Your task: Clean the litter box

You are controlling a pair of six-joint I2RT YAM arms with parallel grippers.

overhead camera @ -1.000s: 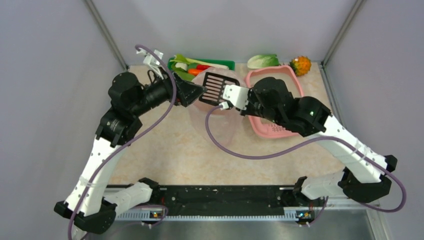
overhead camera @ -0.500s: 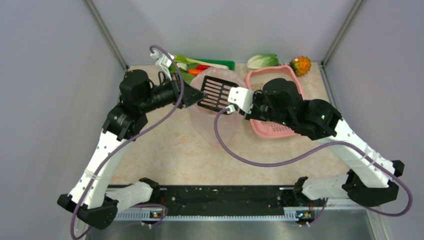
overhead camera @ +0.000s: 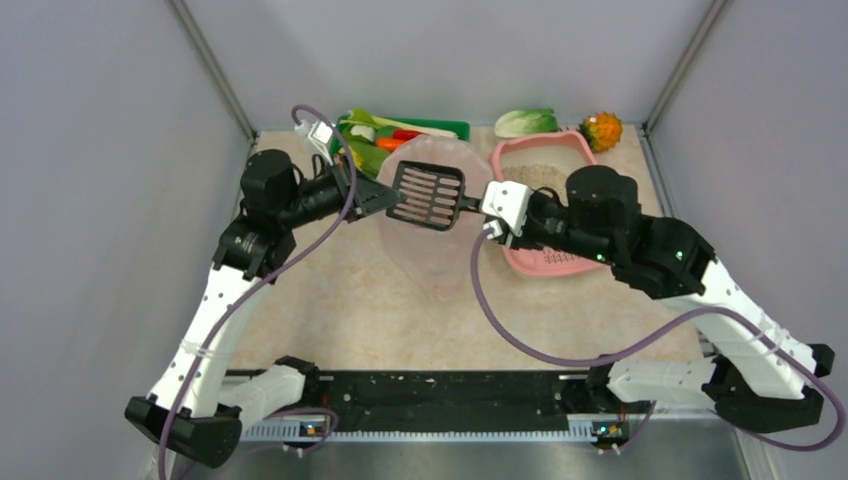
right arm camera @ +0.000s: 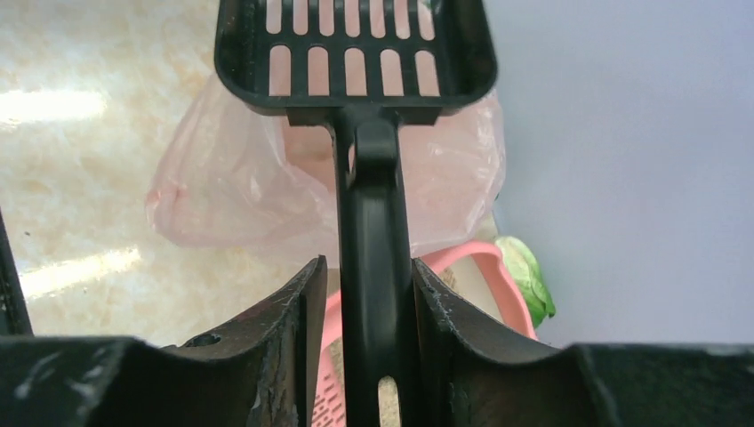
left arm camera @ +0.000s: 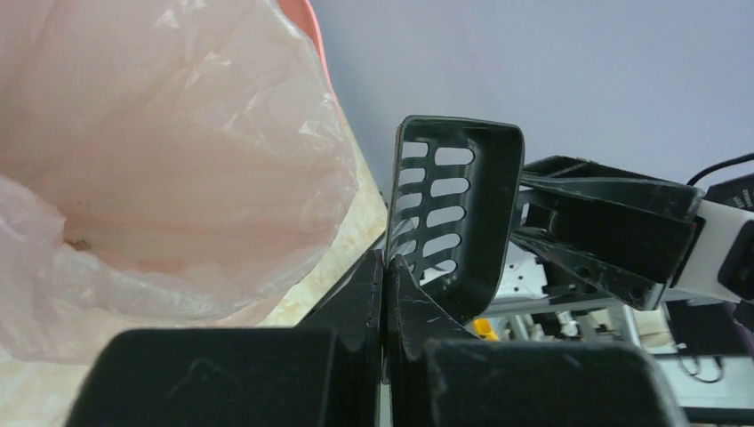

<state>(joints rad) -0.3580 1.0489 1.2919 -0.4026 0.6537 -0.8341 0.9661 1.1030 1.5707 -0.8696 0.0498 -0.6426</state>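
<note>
Black plastic, slotted like a grille, the scoop (overhead camera: 430, 195) hangs level over the mouth of the pink bag-lined bin (overhead camera: 436, 262), caught between the two arms. The left gripper (overhead camera: 386, 201) is pinched tight on the scoop's front rim, its fingers pressed together with the thin edge between them in the left wrist view. The right gripper (overhead camera: 478, 212) sits around the scoop's handle with its fingers a little apart, and a sliver of gap shows on one side of the handle in the right wrist view, so the hold looks loose. The litter box (overhead camera: 500, 160) lies on the table (overhead camera: 350, 300) just right of the bin, partly under the right arm, with beige litter (overhead camera: 540, 175) at its far end. A green tray (overhead camera: 452, 129) of vegetables stands behind the bin, and a lettuce leaf (overhead camera: 525, 122) and a spiky orange fruit (overhead camera: 603, 130) lie behind the litter box
</note>
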